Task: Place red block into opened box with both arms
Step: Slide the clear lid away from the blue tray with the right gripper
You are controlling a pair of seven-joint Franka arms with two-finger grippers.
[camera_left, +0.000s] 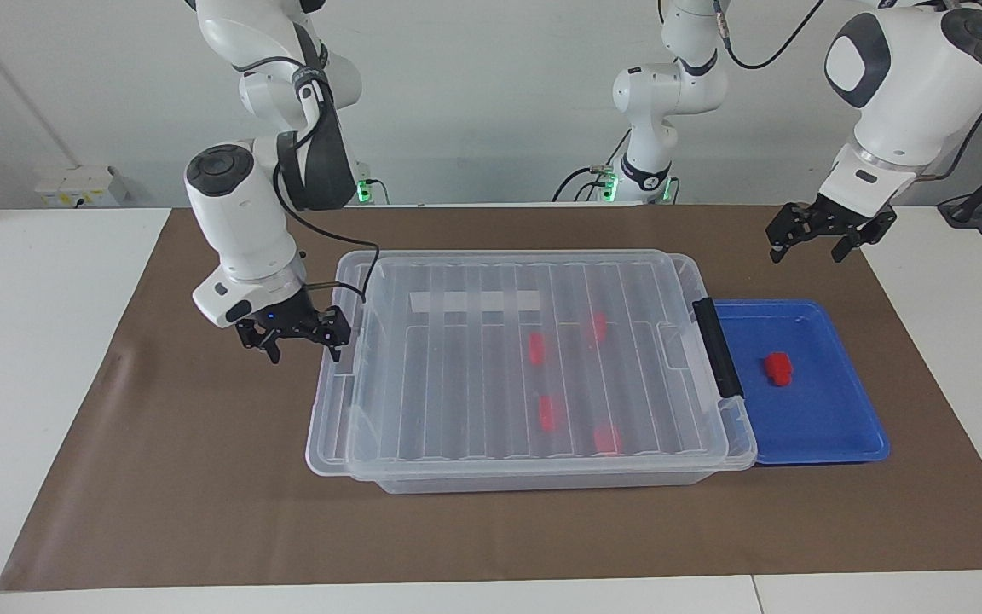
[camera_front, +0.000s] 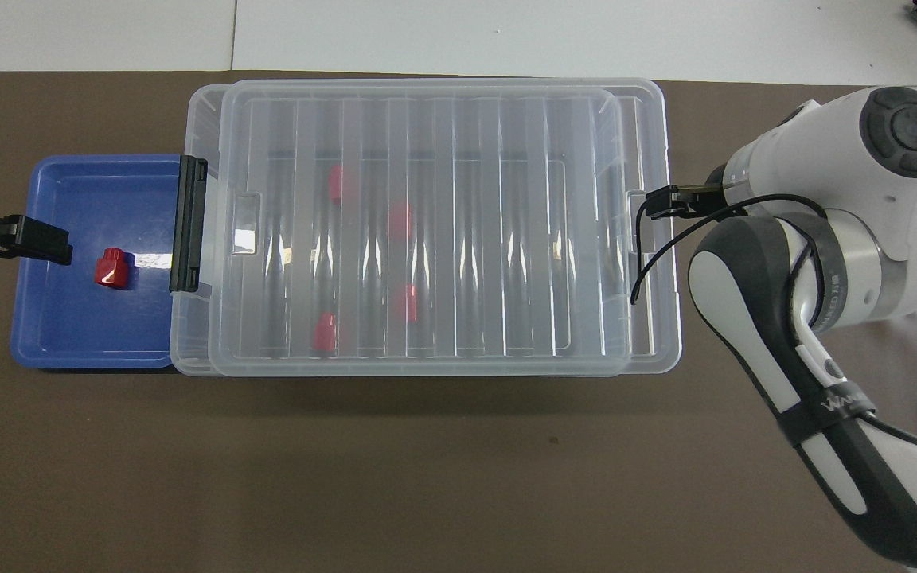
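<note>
The small bright red plastic block [camera_left: 778,368] lies mid-tray in the shallow blue tray [camera_left: 832,431]. The facing view shows the right gripper [camera_left: 293,333] spread wide at the clear ribbed lid [camera_left: 474,375]'s end edge, gripping nothing. The left gripper [camera_left: 830,230] hangs open and empty above the blue tray. The overhead view shows the lid offset on the large clear plastic box [camera_front: 661,239].

**Other Stuff on the Table**

A big brown mat [camera_left: 201,477] covers most of the white table [camera_left: 39,341]. A flat blue tray [camera_left: 832,426] sits on the mat at the left arm's end of the table. It has low walls and a shiny floor. Past the table there is a plain pale wall [camera_left: 491,102]. A small white plug box [camera_left: 77,185] sits by that wall at the right arm's end. Black cables [camera_left: 580,179] curl there too, near little green lights [camera_left: 361,189]
</note>
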